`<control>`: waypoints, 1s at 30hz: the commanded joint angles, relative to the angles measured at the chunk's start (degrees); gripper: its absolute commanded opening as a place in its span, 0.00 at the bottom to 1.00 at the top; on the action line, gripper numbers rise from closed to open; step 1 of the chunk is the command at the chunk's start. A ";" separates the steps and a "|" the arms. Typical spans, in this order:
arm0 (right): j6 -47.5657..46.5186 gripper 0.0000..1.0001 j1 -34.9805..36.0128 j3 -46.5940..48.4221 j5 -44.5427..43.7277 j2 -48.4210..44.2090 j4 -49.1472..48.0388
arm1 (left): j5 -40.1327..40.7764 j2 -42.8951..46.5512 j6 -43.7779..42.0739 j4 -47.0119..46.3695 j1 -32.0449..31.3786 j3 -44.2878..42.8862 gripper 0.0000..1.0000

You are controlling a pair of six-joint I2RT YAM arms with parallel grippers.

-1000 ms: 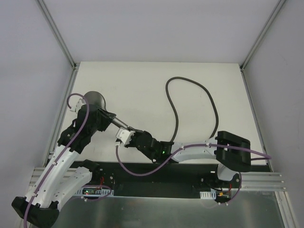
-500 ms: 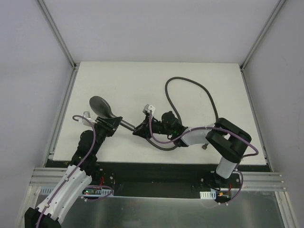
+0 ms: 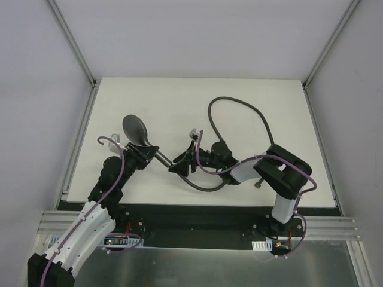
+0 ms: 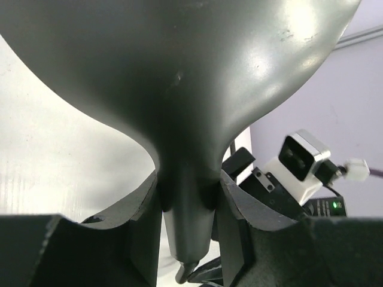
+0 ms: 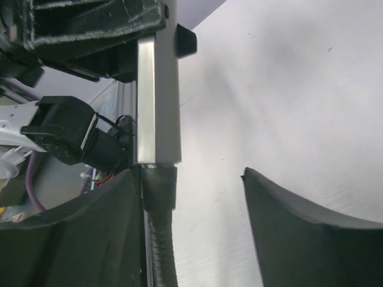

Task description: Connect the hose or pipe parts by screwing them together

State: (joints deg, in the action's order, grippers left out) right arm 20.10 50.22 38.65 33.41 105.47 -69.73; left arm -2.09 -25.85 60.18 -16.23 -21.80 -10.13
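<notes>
White table [image 3: 149,98] beneath dark grey shower head [image 3: 136,128] and hose [image 3: 230,98]

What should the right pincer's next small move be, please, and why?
Probably close on the hose fitting and twist it: the right pincer stands open around it, it sits at the handle end of the shower head, which the left pincer clamps.

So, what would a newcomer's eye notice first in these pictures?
The dark grey shower head stands out first, left of the table's centre, with the left gripper shut on its handle. Next comes the right gripper, jaws open, at the joint where the hose meets the handle's end. The hose then loops over the table's far right part.
</notes>
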 commanded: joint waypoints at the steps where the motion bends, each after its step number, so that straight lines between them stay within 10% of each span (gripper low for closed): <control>1: -8.82 0.79 0.93 -2.79 -9.75 -9.39 1.83 | 3.48 -2.53 -1.74 10.23 -0.43 -10.69 0.00; 2: -14.85 0.97 2.24 -3.14 -12.03 -12.54 4.84 | 4.10 -3.24 -1.21 12.25 -0.43 -13.22 0.00; 15: -61.20 0.91 23.78 5.81 -58.62 -17.85 28.77 | 6.92 -17.66 3.27 35.30 -0.52 -33.11 0.00; 28: -63.26 0.01 29.15 18.39 -68.22 -9.49 37.12 | 7.62 -14.94 4.24 38.73 -0.43 -33.21 0.00; 30: -59.40 0.01 28.19 19.08 -64.45 -9.93 39.48 | 8.15 -12.84 2.93 36.98 -0.52 -31.37 0.00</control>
State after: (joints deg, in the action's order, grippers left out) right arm -43.40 79.07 54.13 -35.03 96.33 -34.74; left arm 6.11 -42.87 66.65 24.36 -21.80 -42.06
